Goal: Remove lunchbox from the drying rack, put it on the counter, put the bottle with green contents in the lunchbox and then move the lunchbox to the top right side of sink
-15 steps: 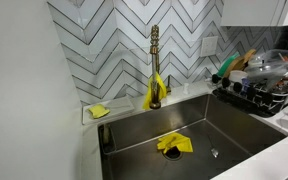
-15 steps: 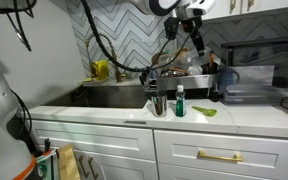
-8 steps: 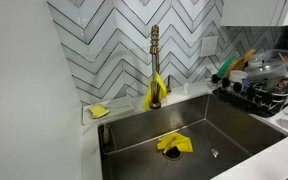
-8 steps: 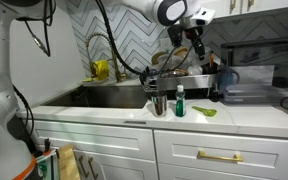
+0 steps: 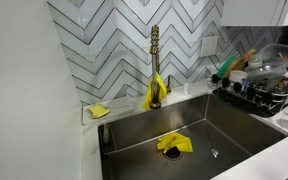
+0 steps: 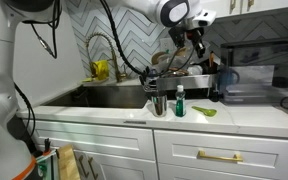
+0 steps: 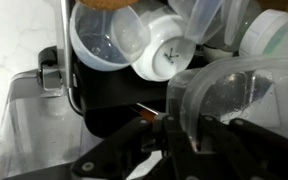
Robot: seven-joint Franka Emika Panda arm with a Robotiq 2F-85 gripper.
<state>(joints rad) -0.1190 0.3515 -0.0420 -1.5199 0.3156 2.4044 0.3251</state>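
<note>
Soft, even indoor light is falling on the sink in both exterior views; the steel is giving only a dull sheen, no hard glare. Left of the sink a big pale surface is sitting close to the lens & out of focus. Right of the sink the drying rack is looking soft, low res. The wrist view is showing slight blur: clear plastic items are catching white highlights, and dark parts are losing detail.

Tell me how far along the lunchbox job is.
Nothing looks finished. The lunchbox sits in the drying rack, with the hand right at it; whether it grips is unclear. Left: set it on the counter, put in the green bottle standing there, then carry it beside the sink.
</note>
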